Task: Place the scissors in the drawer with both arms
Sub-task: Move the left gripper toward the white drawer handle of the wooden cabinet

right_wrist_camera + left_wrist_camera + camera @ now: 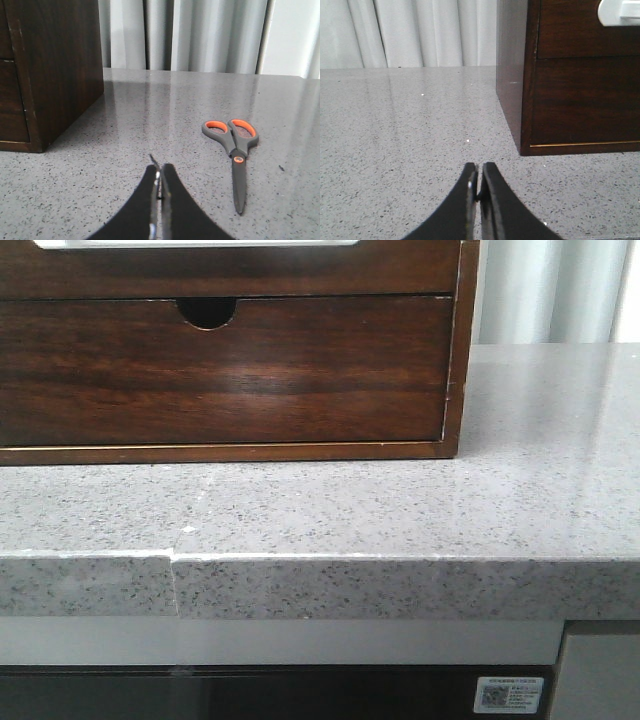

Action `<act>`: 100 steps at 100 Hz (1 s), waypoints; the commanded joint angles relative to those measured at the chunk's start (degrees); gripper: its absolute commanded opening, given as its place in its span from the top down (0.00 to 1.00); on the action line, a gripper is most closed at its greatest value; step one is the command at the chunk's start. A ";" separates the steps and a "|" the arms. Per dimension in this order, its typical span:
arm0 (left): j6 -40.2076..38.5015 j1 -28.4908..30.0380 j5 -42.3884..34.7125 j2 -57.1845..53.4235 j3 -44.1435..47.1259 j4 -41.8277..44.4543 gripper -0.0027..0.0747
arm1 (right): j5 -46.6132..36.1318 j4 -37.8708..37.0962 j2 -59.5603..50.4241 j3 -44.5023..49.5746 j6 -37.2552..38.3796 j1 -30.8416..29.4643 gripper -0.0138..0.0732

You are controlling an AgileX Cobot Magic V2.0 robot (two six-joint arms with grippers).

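**Scissors lie flat on the desk beside a closed wooden cabinet; both arms idle with jaws pressed together**

Front view: A dark brown wooden cabinet [455,360] stands on a speckled grey stone desk [400,510]. Its lower drawer front [220,370] has a small semicircular finger notch at its top edge and sits flush, closed. Above it, at the very top of the frame, only a strip of the drawer [250,270] named in the task is visible, glossy dark wood with a white rounded area along its upper edge. It also looks closed. Neither arm nor the scissors appear here.

Left wrist view: The left gripper [479,187] hangs just above the bare desk, its two dark jaws pressed together and gripping nothing. Ahead and to one side is the cabinet's corner, with the drawer and its white area at the frame's upper edge. White curtains [410,32] hang behind the desk.

Right wrist view: The right gripper [159,185] is likewise low over the desk, jaws pressed together and empty. The scissors [236,150], grey with orange-lined handle loops, lie flat on the desk near the gripper but apart from it, blades closed and pointing towards the camera. The cabinet's side stands well apart from them.
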 commanded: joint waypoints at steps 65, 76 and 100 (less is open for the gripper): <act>-0.36 -0.28 -4.83 -1.81 1.97 -0.13 0.99 | -4.84 -0.42 -1.30 0.99 0.03 -0.02 0.92; -0.36 -0.28 -4.83 -1.81 1.97 -0.13 0.99 | -4.84 -0.42 -1.30 0.99 0.03 -0.02 0.92; -0.36 -0.28 -8.10 -1.81 1.32 -0.69 0.99 | -6.54 1.86 -1.30 -0.62 0.03 -0.02 0.92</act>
